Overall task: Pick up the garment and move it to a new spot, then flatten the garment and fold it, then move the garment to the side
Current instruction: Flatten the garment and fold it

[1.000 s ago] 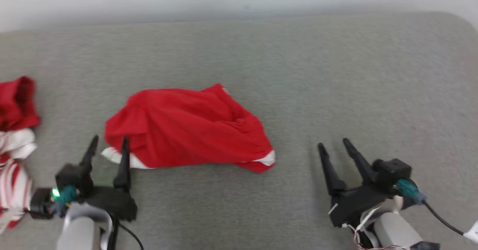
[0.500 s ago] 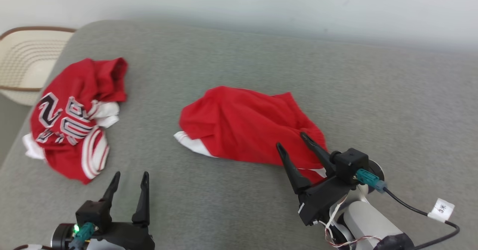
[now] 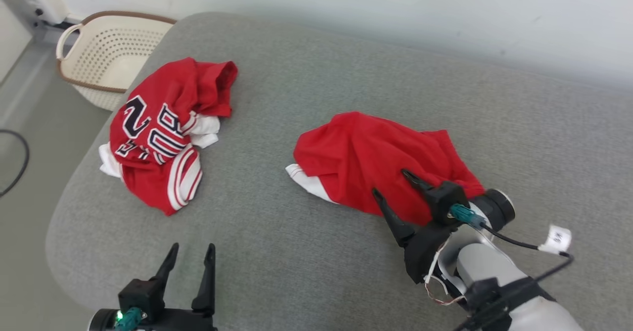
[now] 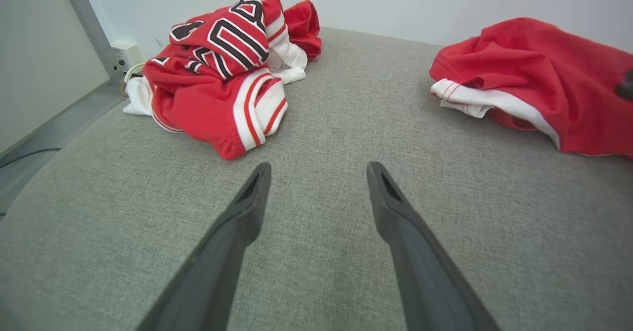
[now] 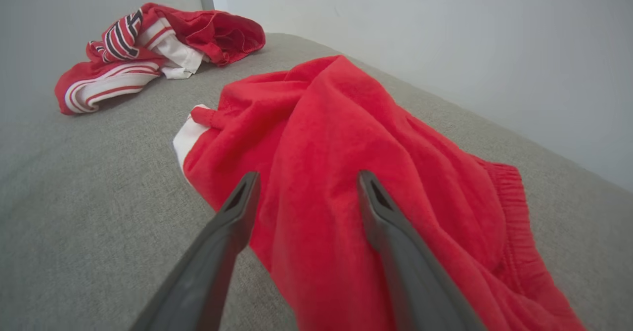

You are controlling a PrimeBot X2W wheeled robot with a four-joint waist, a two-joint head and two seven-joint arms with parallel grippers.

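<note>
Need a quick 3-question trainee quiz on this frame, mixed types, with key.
1. True or false: the right gripper is shut on the plain red garment.
2. What stands off the left end of the grey cushion? A) a perforated basket B) a stool C) a box
3. Fill in: the lettered jersey lies nearer the ____ gripper.
Key: 1 false, its fingers are spread over the garment. 2 A. 3 left, meaning the left gripper, which is open over bare cushion.
</note>
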